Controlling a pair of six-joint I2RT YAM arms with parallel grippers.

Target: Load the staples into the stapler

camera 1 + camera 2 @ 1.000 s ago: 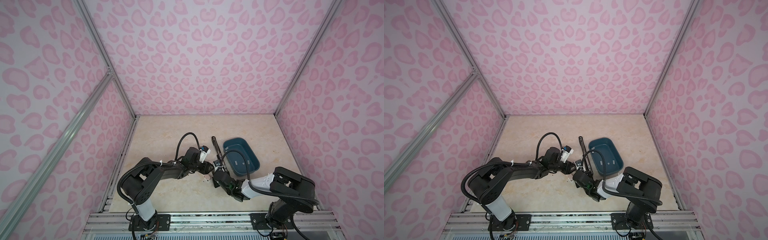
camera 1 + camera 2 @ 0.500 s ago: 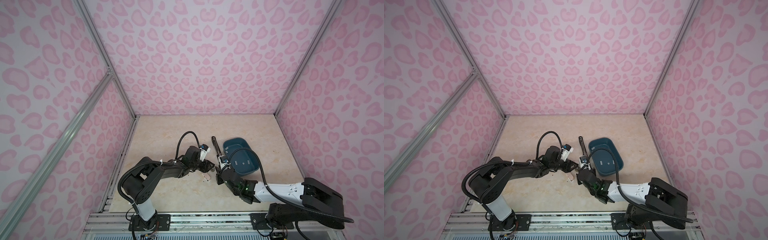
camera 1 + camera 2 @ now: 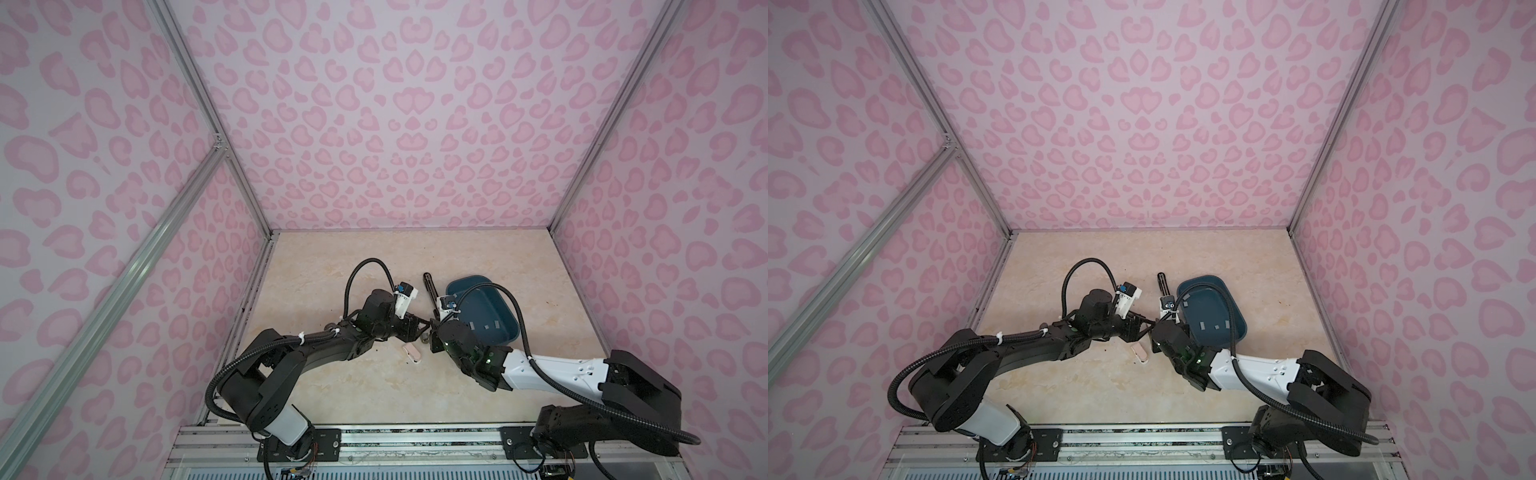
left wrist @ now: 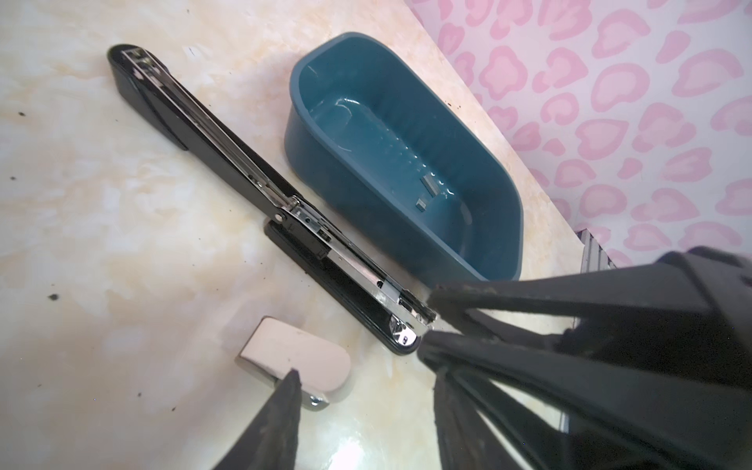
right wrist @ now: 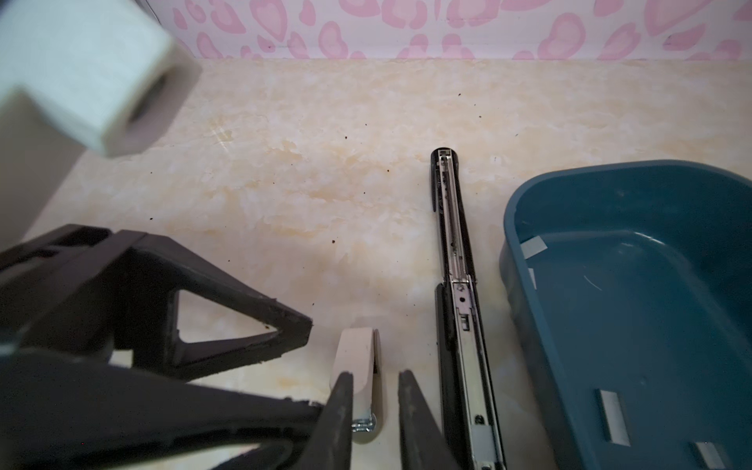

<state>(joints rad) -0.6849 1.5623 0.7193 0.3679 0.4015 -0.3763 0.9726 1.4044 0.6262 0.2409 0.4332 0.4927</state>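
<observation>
Lying nearest the bases, a small pink stapler [image 3: 411, 352] is seen closed on the table [image 3: 303, 282], its metal end turned toward the right gripper [image 5: 375, 374]. That gripper's jaws are held slightly apart and nothing is clamped between them. The pink stapler is framed behind one fingertip and the gap in the right wrist view (contact cannot be judged). Close beside it, the left gripper [image 3: 417, 328] is pointed toward the right one. Its jaws are spread wider and are likewise empty. Beyond both, a long black stapler [image 4: 228, 150] is laid open flat on the table with its metal channel facing up; whether any strip lies in it cannot be told. A blue tub [image 4: 366, 195] is set just beside the black stapler, on its right in both top views. The staples [image 5: 612, 415] are found inside that tub, scattered as several grey strips on its floor and against its wall, and none is touched by either gripper.
</observation>
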